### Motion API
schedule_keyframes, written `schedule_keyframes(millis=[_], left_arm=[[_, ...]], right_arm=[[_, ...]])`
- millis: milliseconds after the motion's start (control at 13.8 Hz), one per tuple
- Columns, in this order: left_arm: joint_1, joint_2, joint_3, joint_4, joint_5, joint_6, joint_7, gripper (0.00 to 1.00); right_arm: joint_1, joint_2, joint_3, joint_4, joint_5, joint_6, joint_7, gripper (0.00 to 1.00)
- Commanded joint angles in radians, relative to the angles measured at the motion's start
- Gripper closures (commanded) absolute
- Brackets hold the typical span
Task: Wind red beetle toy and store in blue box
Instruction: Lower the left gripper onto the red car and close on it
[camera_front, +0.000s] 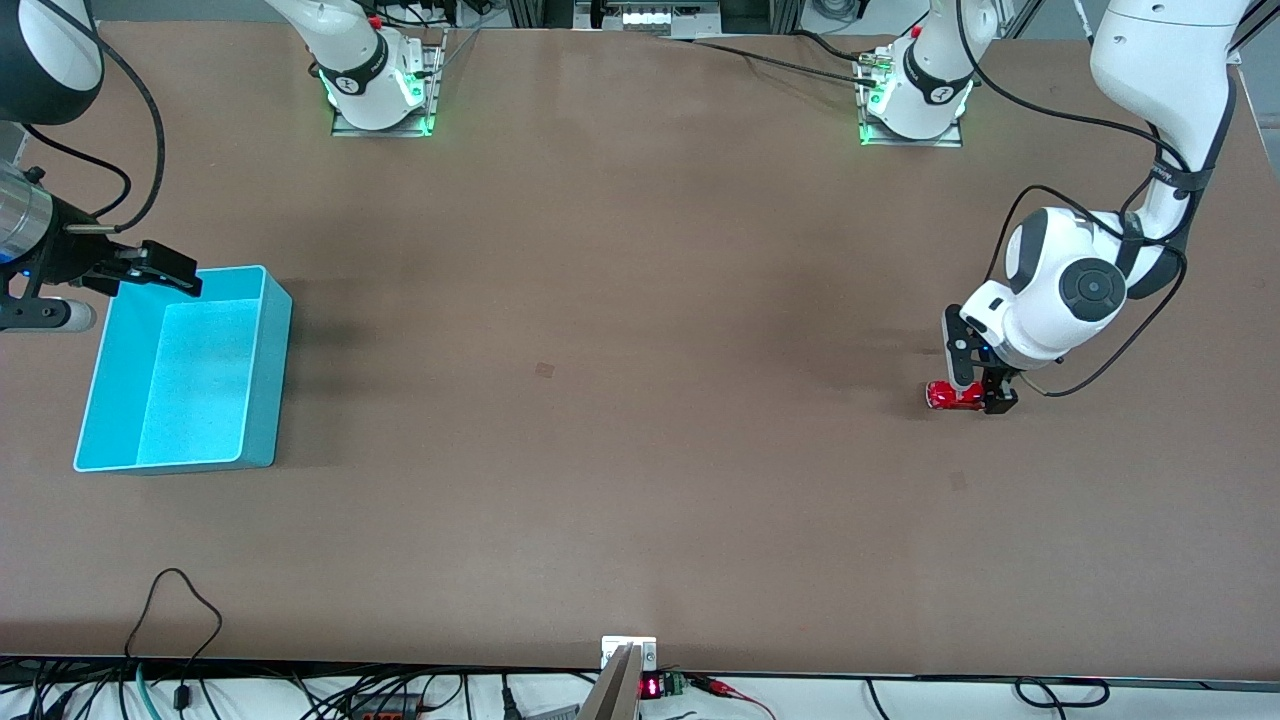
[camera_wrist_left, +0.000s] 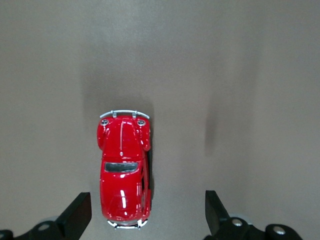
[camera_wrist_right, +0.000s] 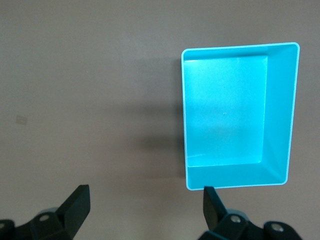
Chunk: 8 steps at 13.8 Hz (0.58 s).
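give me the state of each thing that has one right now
red beetle toy: upright on its wheels on the table, not gripped
blue box: open-topped, nothing in it
left gripper: open, low around the toy
right gripper: open, over the box's rim

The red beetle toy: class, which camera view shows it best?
The left wrist view: the red beetle toy is seen whole from above, unobstructed. The front view shows it tiny, partly covered by the left gripper. The right wrist view misses it.

Beetle toy (camera_front: 950, 396) left-arm end; box (camera_front: 268, 340) right-arm end.
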Motion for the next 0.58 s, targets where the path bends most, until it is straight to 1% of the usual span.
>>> schedule_keyframes(millis=[0,508], left_arm=[[0.013,0.024,-0.006,0.013,0.015,0.071,0.019,0.0],[0.02,0.052,-0.006,0.009,0.001,0.088,0.005,0.0]], right_arm=[[-0.008,0.001,0.004,0.008,0.01,-0.003,-0.011,0.0],[-0.003,0.001,0.004,0.008,0.01,0.0,-0.011,0.0]])
